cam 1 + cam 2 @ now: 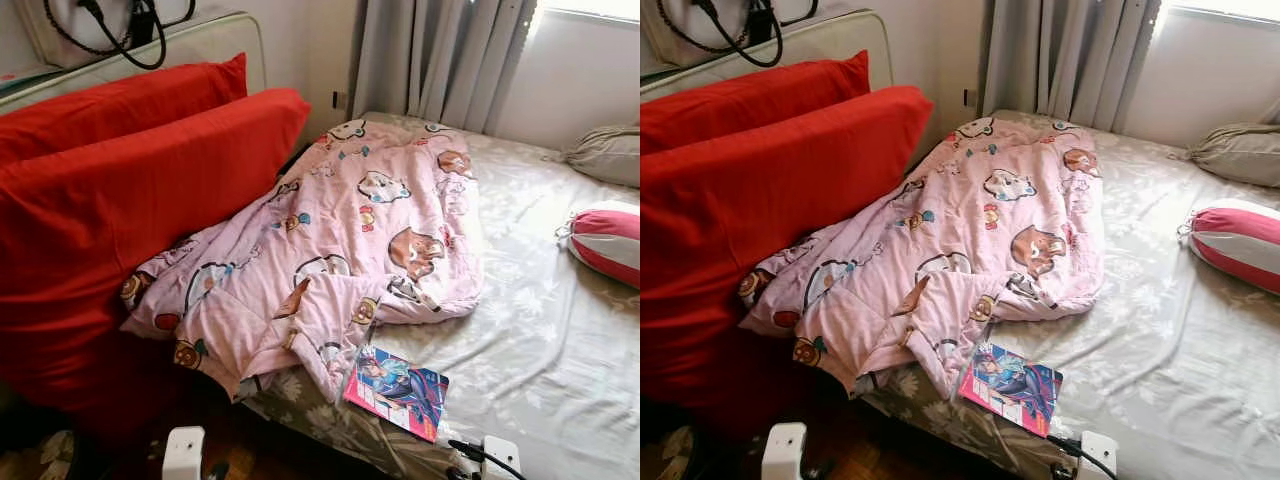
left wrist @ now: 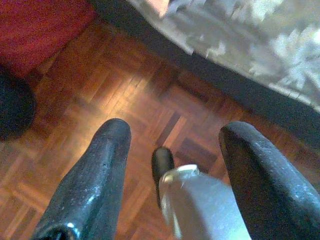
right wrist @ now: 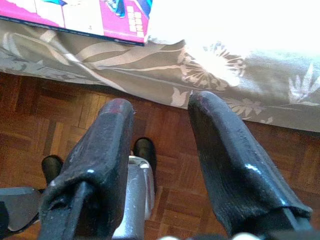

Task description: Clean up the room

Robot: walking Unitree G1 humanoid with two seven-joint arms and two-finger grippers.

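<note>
A pink cartoon-print blanket [image 1: 340, 240] lies crumpled across the left part of the bed [image 1: 560, 380], which has a grey floral sheet. A colourful magazine [image 1: 397, 390] rests flat by the bed's near edge, just below the blanket's corner. Both arms hang low in front of the bed. My left gripper [image 2: 175, 135] is open over the parquet floor [image 2: 125, 100], with nothing between its fingers. My right gripper [image 3: 160, 105] is also open and empty, just short of the bed's edge, with the magazine [image 3: 90, 20] lying beyond its fingertips.
Two big red pillows [image 1: 130, 190] lean at the left against a headboard. A pink-and-white striped bolster [image 1: 610, 245] and a grey pillow [image 1: 608, 155] lie at the bed's right. Grey curtains [image 1: 430, 60] hang behind. Black cables [image 1: 120, 30] dangle at top left.
</note>
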